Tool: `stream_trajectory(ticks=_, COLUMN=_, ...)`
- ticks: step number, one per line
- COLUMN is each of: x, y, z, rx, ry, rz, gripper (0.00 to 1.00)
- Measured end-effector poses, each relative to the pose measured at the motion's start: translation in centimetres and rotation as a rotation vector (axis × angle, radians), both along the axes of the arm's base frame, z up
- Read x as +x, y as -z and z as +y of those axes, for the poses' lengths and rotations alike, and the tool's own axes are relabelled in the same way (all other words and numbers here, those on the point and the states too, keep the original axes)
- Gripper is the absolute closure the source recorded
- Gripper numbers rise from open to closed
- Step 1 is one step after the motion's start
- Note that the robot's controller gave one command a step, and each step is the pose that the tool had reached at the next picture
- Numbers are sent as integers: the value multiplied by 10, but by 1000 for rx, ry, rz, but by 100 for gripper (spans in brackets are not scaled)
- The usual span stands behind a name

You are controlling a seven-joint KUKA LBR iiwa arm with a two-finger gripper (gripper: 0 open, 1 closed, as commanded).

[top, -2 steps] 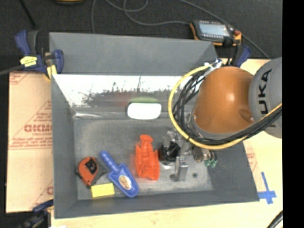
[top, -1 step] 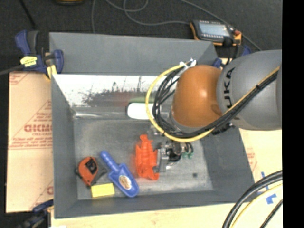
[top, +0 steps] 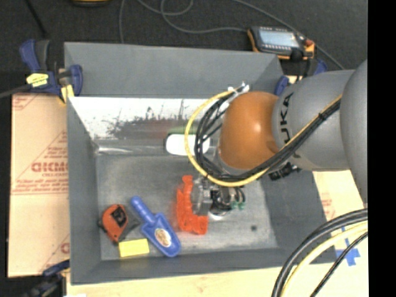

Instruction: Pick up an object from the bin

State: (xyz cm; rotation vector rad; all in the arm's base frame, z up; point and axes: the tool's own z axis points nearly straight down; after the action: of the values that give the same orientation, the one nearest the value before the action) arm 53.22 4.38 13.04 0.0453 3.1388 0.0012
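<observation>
Camera looks down obliquely into the bin (top: 154, 73).

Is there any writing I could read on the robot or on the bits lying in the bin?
"UKA": black letters on the grey arm, next to its orange cover; the start of the word is hidden.
Round label on the blue tool: too blurred to read.
Face of the small orange-and-black case: marks too small to read.
Yellow block: no writing to be seen.
</observation>
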Motion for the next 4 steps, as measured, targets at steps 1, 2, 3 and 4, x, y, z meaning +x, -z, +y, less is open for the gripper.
stream_trajectory(ticks=1, x=0, y=0, z=0, rx=0, ry=0, rz=0, gripper=0)
stream_trajectory(ticks=2, x=0, y=0, z=0, rx=0, ry=0, rz=0, gripper=0)
stream_trajectory(ticks=3, x=52, y=26, z=-5, rx=-1, ry=-13, rz=-5, gripper=0)
stream_trajectory(ticks=4, x=46, y=50, z=-47, rx=-2, ry=-9, rz=-6, gripper=0)
